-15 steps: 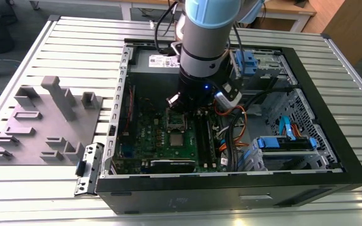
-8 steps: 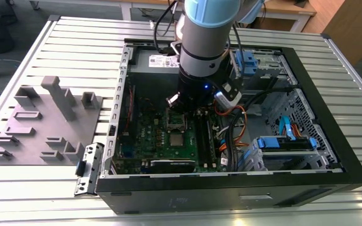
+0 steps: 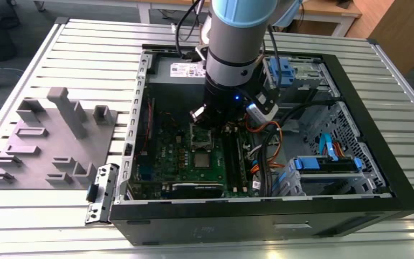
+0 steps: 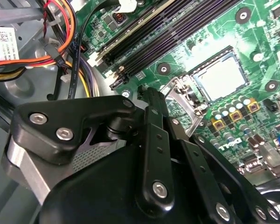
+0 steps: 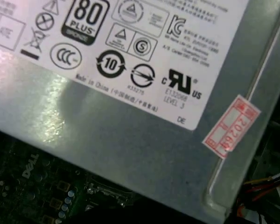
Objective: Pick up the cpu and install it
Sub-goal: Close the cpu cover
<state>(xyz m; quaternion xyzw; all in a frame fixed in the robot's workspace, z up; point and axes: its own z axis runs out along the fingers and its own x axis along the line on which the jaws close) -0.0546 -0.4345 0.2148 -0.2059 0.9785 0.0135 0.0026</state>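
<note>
While the gripper hangs low over the motherboard, I see the cpu lying flat in its socket, beside an open metal frame: a small square, silver-grey top, pale rim. The gripper is closed, with nothing in it.

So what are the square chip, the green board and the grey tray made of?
The cpu: its top looks like brushed silver-grey metal, with a soft, even sheen. The board: glossy green, probably a lacquered laminate, studded with solder points and small parts. The tray: one dull, uniform grey with blocky moulded shapes and no glint, so most likely plastic.
</note>
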